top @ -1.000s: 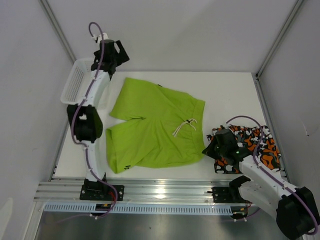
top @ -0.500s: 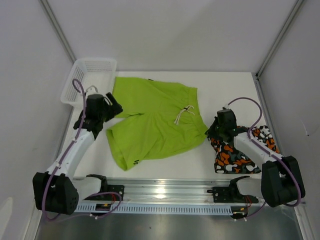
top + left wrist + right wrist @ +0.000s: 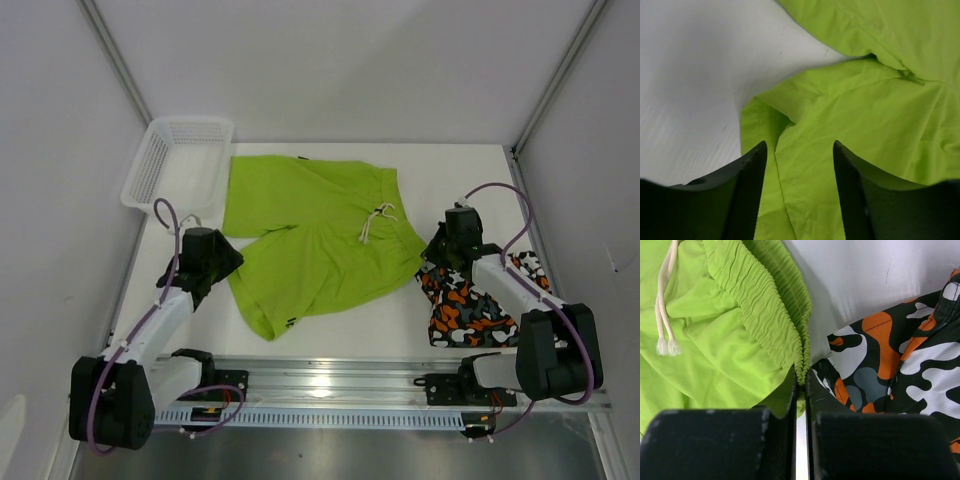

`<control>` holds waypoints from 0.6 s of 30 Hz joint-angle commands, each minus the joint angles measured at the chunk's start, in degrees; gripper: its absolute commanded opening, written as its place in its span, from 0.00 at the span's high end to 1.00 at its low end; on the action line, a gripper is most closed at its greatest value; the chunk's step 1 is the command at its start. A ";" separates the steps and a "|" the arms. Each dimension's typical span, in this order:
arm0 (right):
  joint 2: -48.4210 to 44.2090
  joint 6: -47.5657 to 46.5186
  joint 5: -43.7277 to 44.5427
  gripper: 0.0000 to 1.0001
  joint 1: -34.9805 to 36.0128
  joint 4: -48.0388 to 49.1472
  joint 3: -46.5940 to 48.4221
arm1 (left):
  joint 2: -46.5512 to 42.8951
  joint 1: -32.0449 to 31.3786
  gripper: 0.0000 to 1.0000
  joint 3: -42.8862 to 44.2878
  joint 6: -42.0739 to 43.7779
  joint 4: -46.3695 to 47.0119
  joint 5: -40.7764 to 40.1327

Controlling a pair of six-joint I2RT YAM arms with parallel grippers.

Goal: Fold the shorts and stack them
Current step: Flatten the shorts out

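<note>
Where pale walls enclose it, the white table bears green shorts.

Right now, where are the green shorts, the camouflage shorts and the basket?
lime green shorts [image 3: 320, 240], top view, middle of the cloth.
camouflage shorts [image 3: 465, 320], top view, near part, clear of the arm.
white basket [image 3: 142, 172], top view, left wall.
</note>
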 commanded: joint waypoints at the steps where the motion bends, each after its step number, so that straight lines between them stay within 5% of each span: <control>1: 0.04 -1.53 0.34 1.00 -0.33 1.91 0.76 | 3.49 -0.12 0.44 -0.31 -0.58 6.10 1.51; 15: -0.84 -1.09 -1.68 1.00 -0.42 2.97 -0.03 | 14.92 -0.12 0.54 2.06 -0.05 11.29 0.90; 18: -0.67 -1.09 -1.77 1.00 -0.50 2.88 0.06 | 16.24 -0.12 0.70 2.24 0.21 12.08 1.25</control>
